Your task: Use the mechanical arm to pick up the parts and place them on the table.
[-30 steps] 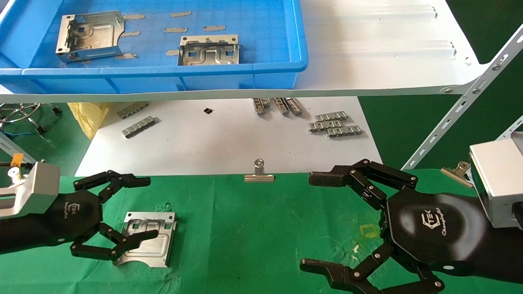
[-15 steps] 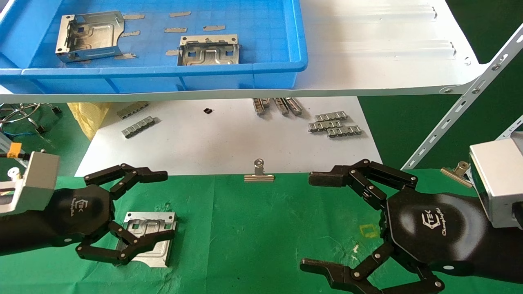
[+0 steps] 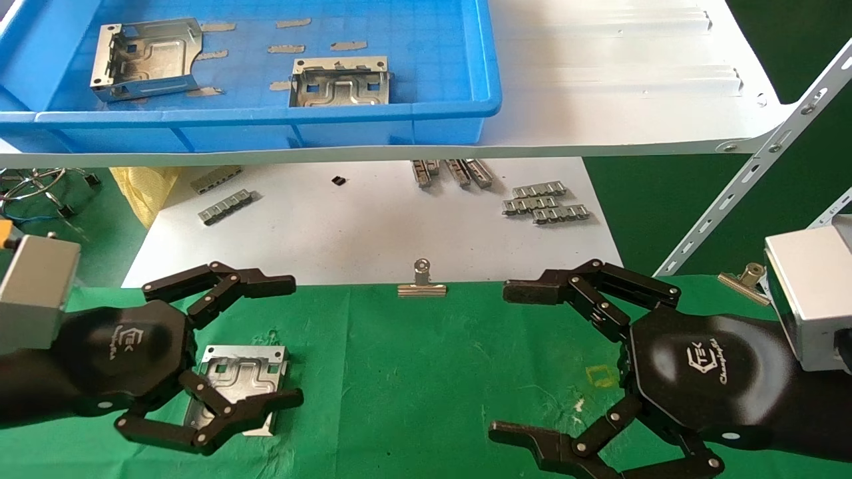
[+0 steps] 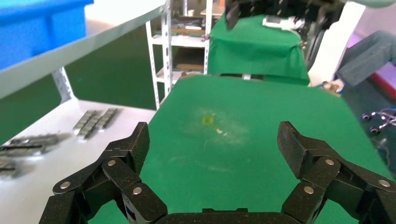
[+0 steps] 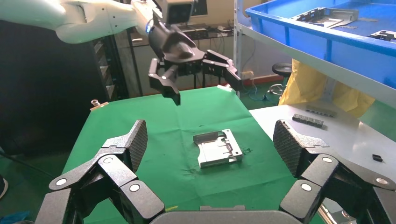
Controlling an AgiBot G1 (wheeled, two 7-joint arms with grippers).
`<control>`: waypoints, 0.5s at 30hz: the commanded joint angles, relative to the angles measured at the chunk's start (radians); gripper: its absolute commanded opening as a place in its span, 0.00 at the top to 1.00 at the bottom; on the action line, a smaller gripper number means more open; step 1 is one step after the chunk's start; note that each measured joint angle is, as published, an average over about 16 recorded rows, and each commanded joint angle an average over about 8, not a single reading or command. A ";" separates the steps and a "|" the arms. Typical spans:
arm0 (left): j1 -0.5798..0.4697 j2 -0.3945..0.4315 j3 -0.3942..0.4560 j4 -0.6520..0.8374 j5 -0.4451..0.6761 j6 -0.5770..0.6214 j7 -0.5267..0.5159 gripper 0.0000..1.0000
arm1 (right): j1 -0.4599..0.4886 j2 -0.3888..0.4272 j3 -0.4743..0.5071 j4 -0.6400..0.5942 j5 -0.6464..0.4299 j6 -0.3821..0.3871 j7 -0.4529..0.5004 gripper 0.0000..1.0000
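Part (image 3: 241, 380) flat on the green cloth of the table (image 3: 426, 372), toward the left side, embossed face up, short of the cloth's far edge. Left gripper (image 3: 283, 342) spread wide above it, fingers released, nothing held; from the head view one finger (image 3: 249, 412) crossing over the part's near edge, the other (image 3: 233, 285) out past its far edge toward the white sheet (image 3: 359, 233). Seen from the right wrist camera, clearly raised off the cloth, apart from the part (image 5: 218, 148) lying below. Black hexagonal palm and grey wrist block trailing back toward the left edge of the table.

Right gripper (image 3: 507, 362) parked over the right half of the cloth, fingers likewise splayed and empty, palm lying toward the near right corner. Small yellow square outline (image 3: 601, 376) on the cloth between its fingers.

Silver binder clip (image 3: 422, 283) at the middle of the cloth's far edge, another (image 3: 744, 279) at the far right. Grey ridged strips (image 3: 544, 201) scattered on the white sheet beyond. Two more parts (image 3: 146, 58) (image 3: 341, 81) resting in the blue bin (image 3: 426, 106) on the white shelf (image 3: 619, 100) above.
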 commanded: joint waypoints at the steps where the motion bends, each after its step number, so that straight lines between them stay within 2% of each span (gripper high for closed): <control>1: 0.014 -0.001 -0.020 -0.031 -0.002 -0.004 -0.023 0.00 | 0.000 0.000 0.000 0.000 0.000 0.000 0.000 0.00; 15: 0.101 -0.010 -0.149 -0.228 -0.017 -0.026 -0.166 0.00 | 0.000 0.000 0.000 0.000 0.000 0.000 0.000 0.00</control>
